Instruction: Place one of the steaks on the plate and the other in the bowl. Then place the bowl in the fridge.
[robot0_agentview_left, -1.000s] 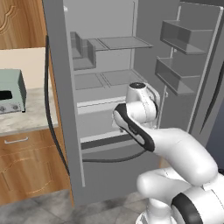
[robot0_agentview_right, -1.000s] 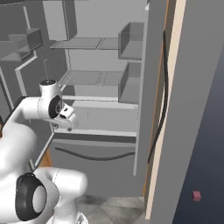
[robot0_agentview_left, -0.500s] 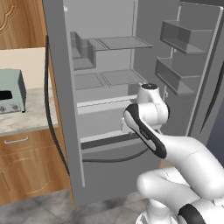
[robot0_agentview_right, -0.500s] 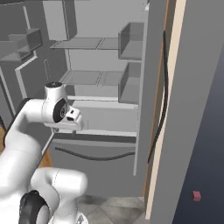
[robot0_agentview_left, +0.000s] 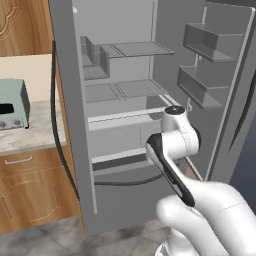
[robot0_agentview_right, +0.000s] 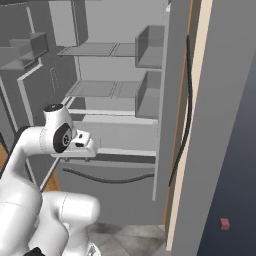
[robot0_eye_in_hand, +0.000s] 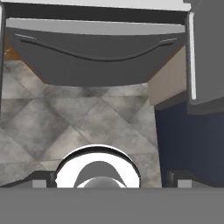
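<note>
The fridge (robot0_agentview_left: 125, 90) stands open, with both doors swung wide and bare grey shelves (robot0_agentview_right: 100, 90) inside. My gripper (robot0_agentview_right: 82, 150) hangs in front of the lower shelves and points down at the floor. In the hand view its fingertips (robot0_eye_in_hand: 41, 179) stand far apart with nothing between them, and the gripper (robot0_eye_in_hand: 111, 180) is open above the tiles. The fridge's lower drawer (robot0_eye_in_hand: 96, 61) lies at the top of that view. The steaks, the plate and the bowl are out of view.
A pale green toaster oven (robot0_agentview_left: 10, 105) sits on the counter (robot0_agentview_left: 30, 137) left of the fridge, above wooden cabinets. The left door (robot0_agentview_left: 70, 125) and the right door with its bins (robot0_agentview_left: 205, 80) flank my arm. A small red thing (robot0_agentview_right: 224, 223) shows low on the right.
My hand has drawn away from the fridge shelves, shifting to the right in the left base view and a little lower. The jaws have stayed wide apart and the fridge has not changed.
</note>
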